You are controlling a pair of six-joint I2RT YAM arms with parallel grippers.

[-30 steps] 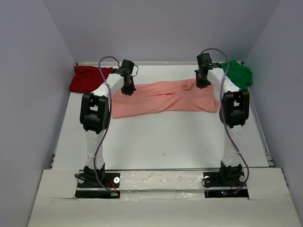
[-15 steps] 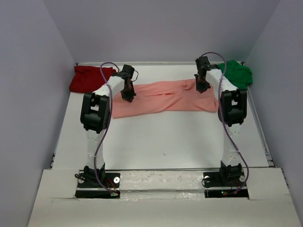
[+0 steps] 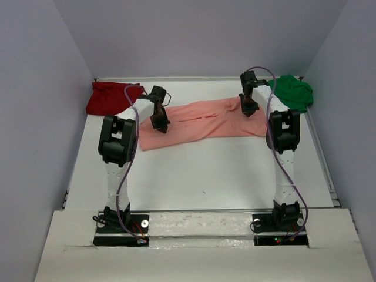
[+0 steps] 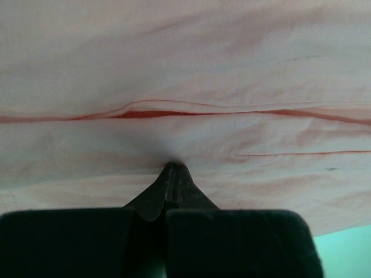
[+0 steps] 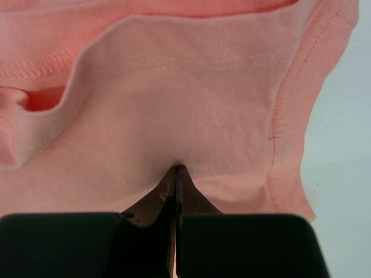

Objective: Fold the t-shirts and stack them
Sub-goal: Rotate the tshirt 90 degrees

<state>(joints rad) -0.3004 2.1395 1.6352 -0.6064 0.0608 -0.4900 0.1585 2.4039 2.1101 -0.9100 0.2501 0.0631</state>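
The salmon-pink t-shirt (image 3: 202, 122) lies spread across the back middle of the table. My left gripper (image 3: 161, 125) is shut on its left part; the left wrist view shows my closed tips (image 4: 171, 169) pinching pink cloth (image 4: 185, 69) that fills the frame. My right gripper (image 3: 249, 109) is shut on the shirt's right part near a ribbed hem (image 5: 290, 116), tips (image 5: 178, 169) pressed into the fabric (image 5: 191, 98). The dark red t-shirt (image 3: 108, 97) is bunched at the back left corner. The bright green t-shirt (image 3: 292, 92) is bunched at the back right corner.
Grey walls enclose the table on the left, back and right. The white table surface (image 3: 200, 173) stretches from the pink shirt to the arm bases (image 3: 120, 226) at the near edge.
Both grippers have moved down at the pink shirt, the left one also toward the near side. The red and green shirts have not moved.
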